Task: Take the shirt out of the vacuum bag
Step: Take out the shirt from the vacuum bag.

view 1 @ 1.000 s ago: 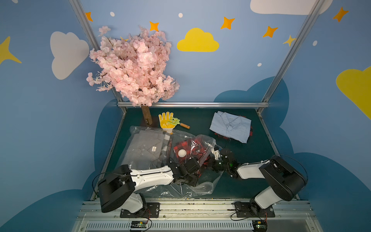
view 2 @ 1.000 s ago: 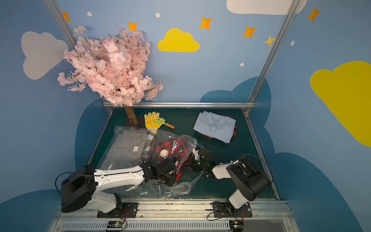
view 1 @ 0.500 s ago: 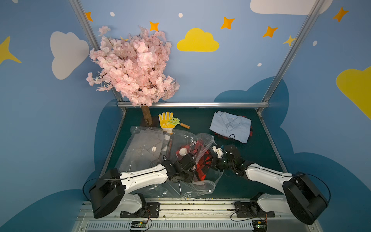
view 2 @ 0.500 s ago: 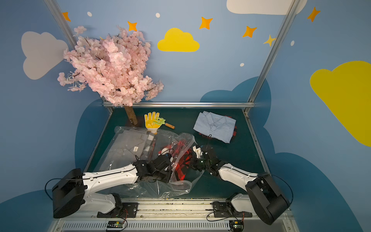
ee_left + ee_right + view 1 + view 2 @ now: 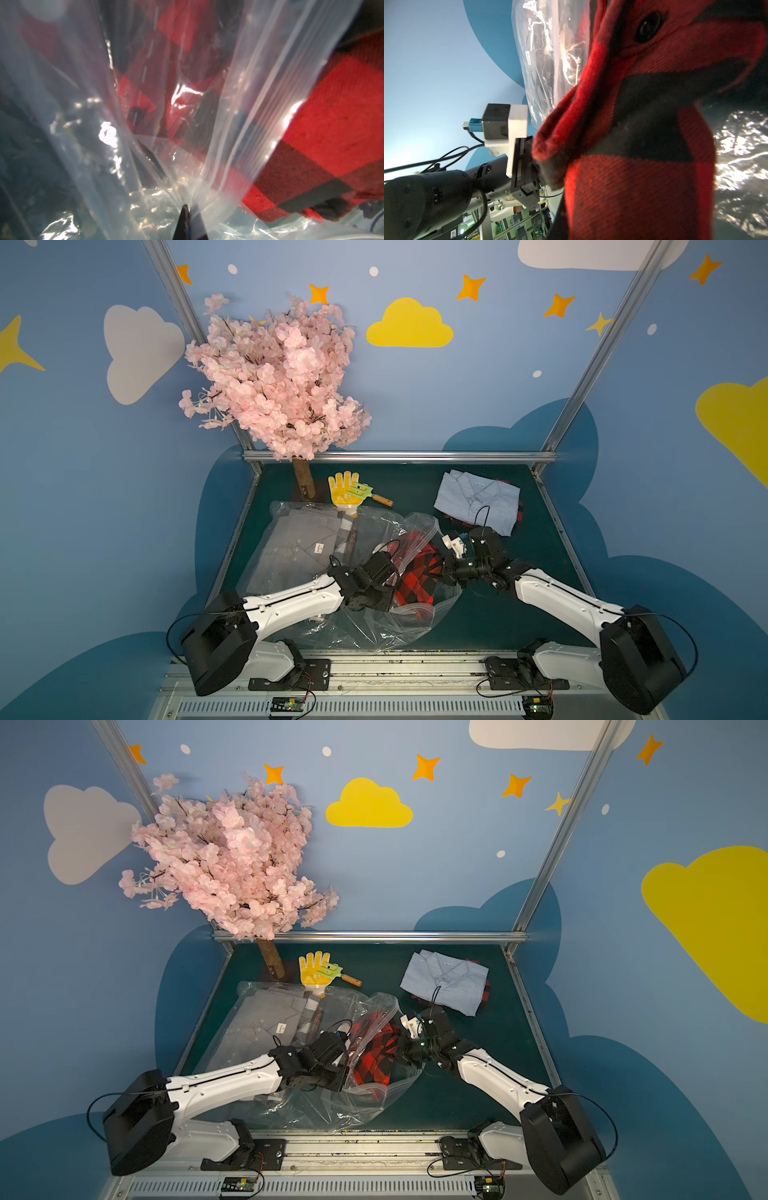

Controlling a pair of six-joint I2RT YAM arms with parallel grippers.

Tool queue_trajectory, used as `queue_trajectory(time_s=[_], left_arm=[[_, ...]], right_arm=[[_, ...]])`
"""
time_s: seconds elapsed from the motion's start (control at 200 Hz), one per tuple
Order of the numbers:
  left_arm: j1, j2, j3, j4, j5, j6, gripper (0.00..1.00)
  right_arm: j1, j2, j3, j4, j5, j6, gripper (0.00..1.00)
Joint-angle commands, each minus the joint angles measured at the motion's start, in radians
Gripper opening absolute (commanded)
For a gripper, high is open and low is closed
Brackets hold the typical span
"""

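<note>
Logged left gripper (image 5: 191, 216) pinched tight on vacuum bag (image 5: 374, 626) film beside zip edge; logged right gripper (image 5: 441, 570) clamped on red-black plaid shirt (image 5: 415, 576), partly out of bag mouth opening toward 3 o'clock; judged best: draw shirt toward 3 o'clock, low, steady; anchor bag toward 9 o'clock; watch for cloth snagging zip.

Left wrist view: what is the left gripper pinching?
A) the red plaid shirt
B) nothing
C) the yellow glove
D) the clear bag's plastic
D: the left gripper is shut on a gathered fold of the vacuum bag, with the red plaid shirt beyond it.
</note>
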Motion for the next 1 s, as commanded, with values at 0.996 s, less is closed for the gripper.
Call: queue_trajectory(time_s=[0.996], left_arm=[[0.018,0.018,-0.058,0.039,0.048,0.05,0.04]], right_arm=[[-0.355,0.29,0.401,-0.806,0.101,-0.75,0.0]])
